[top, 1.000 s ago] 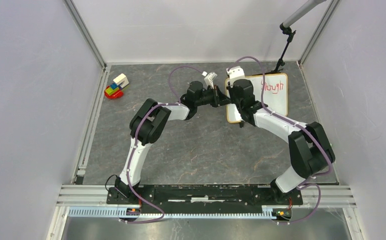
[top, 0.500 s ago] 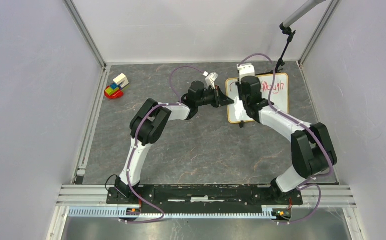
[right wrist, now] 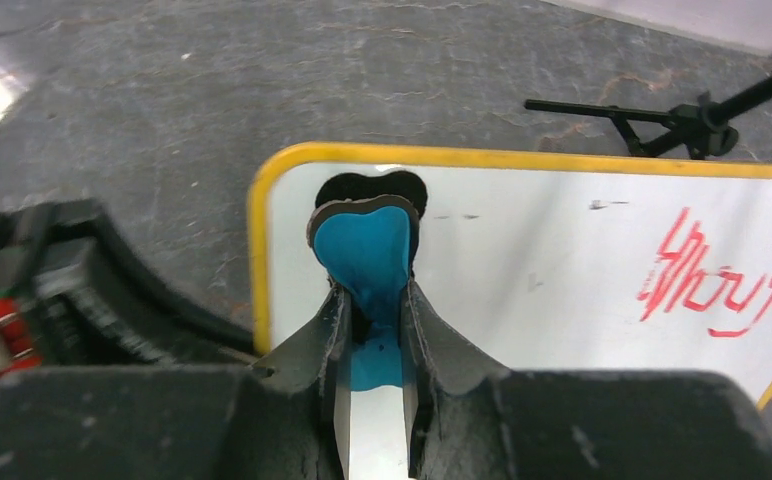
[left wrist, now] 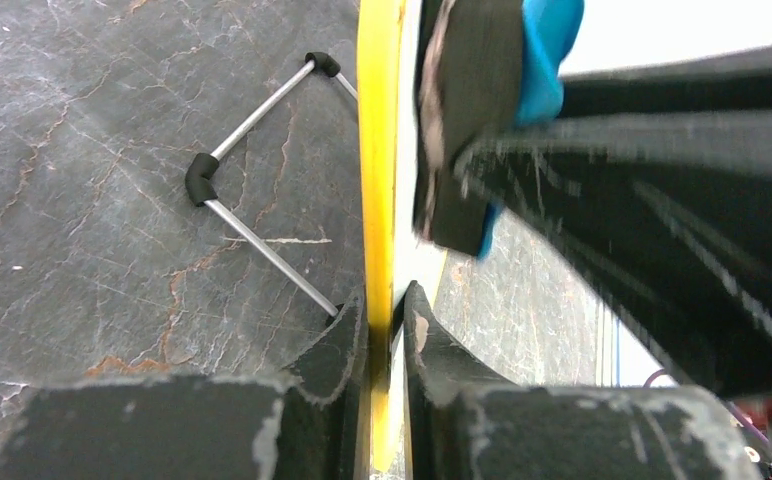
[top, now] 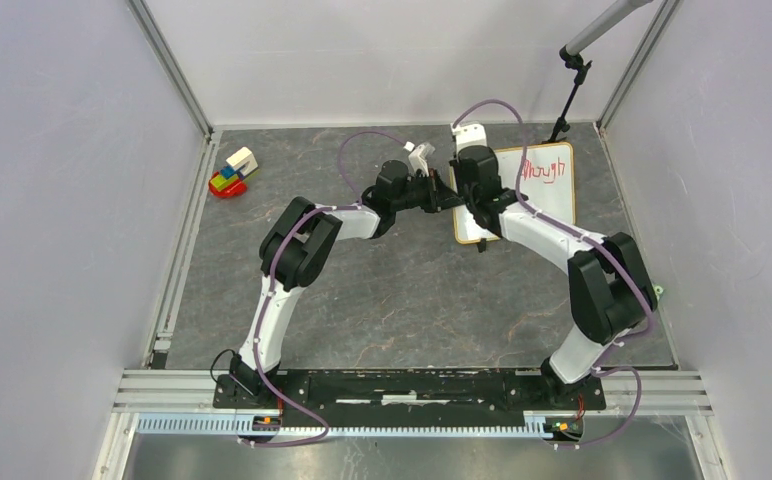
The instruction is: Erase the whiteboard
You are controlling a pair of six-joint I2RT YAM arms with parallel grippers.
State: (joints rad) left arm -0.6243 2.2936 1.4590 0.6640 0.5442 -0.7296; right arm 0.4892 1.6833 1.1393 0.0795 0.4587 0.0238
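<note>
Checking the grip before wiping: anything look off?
The blue eraser looks squashed: pinched in the right gripper, its foam bulges into a heart shape. It sits over a blank corner of the whiteboard, away from the red writing. Left gripper clamps the frame.

The left arm [top: 297,240] rises from its base, bends at the elbow and reaches rightward, its left gripper [left wrist: 384,300] pinched tight on the whiteboard [left wrist: 380,150] frame edge. The right arm [top: 602,290] folds at its elbow and stretches forward and left, wrist just beside the left one. The right gripper [right wrist: 372,300] is clamped on the blue eraser [right wrist: 367,250].
</note>
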